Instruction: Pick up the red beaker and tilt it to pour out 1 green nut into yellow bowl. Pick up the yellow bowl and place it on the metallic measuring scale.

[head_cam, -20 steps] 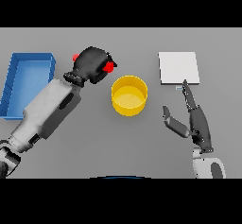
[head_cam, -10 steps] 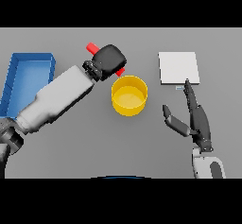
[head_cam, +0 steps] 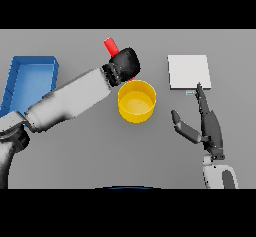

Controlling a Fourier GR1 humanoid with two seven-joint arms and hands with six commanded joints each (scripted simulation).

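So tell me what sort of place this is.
Probably a lab-style bench: a plain grey table with a red beaker in the left hand, a yellow bowl and a metallic scale.

A plain grey bench [head_cam: 75, 161] fills everything in sight, evenly lit, with soft shadows. No walls, floor or windows show. A blue tray [head_cam: 30, 78] sits at the bench's left edge.

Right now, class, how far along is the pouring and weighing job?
Done: the left hand has lifted the red beaker. In hand: it holds the beaker beside the yellow bowl; no nut is visible. Left: pouring, then moving the bowl onto the scale. The right hand waits open.
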